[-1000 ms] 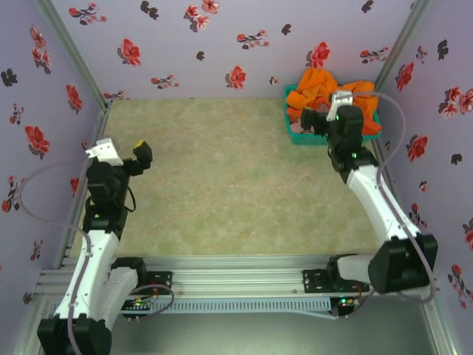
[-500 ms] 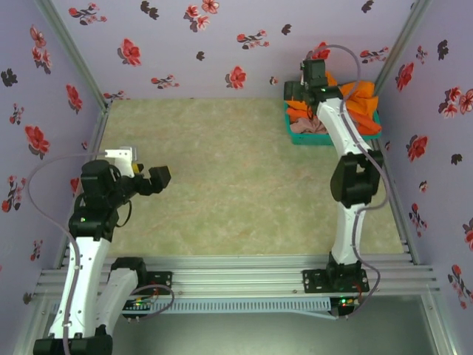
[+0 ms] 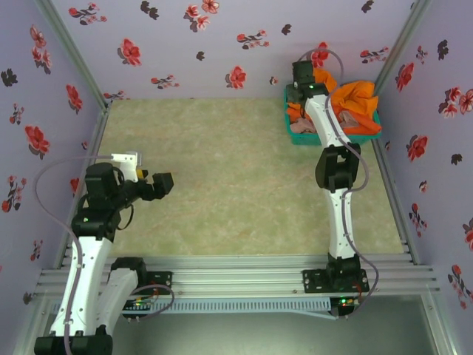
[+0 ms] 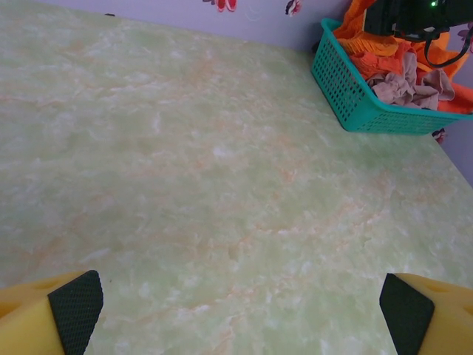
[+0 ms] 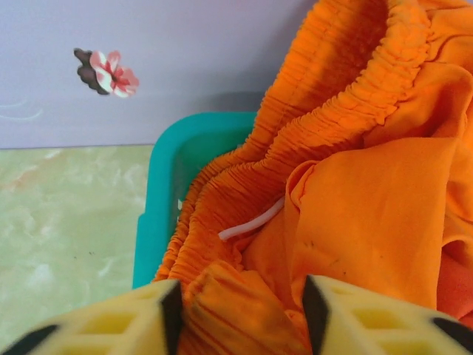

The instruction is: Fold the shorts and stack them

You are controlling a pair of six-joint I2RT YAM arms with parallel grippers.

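right gripper [image 5: 238, 307] pinches a bunch of the orange shorts [image 5: 355, 185] at the far-right basket [image 5: 159, 200], left gripper [image 4: 236, 310] spread wide above the near-left table [image 4: 222, 148].

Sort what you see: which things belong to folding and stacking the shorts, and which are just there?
Job: orange shorts; pink-beige shorts; right gripper, at the orange shorts.
Just there: basket; table; flowered walls.

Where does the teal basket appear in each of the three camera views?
Top external: basket in the far right corner.
Left wrist: basket at upper right.
Right wrist: basket rim left of centre.
Shared landmark: the orange shorts heaped in it.
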